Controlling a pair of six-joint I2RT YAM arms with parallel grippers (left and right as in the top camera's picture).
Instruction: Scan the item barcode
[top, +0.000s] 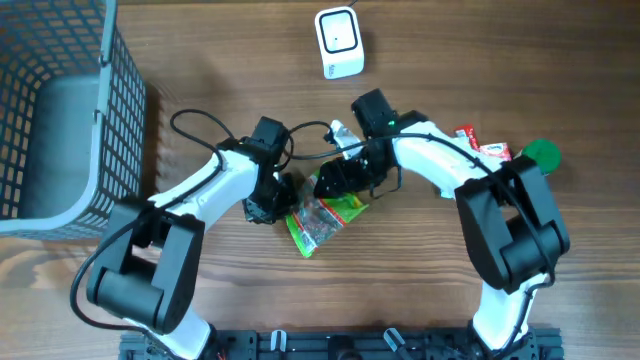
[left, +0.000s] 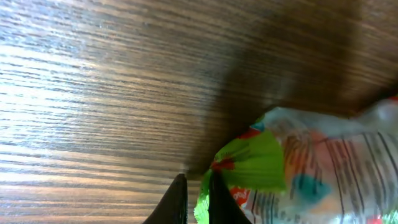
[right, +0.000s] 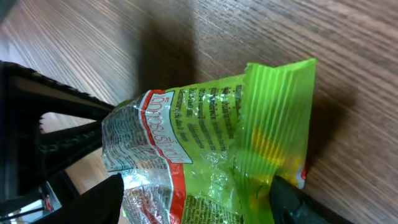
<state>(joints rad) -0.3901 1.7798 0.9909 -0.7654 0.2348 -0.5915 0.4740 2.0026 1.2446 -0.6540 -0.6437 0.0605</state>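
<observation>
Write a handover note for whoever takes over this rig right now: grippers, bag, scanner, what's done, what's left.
Left gripper: shut, tips against the edge of the bag; whether it pinches the bag is unclear.
Right gripper: open, jaws spread either side of the bag.
Bag: between the two grippers, well apart from the scanner.
Done: both grippers are at the bag.
Left: get a firm grip, lift the bag, and face its barcode to the scanner. No barcode shows in any view.
</observation>
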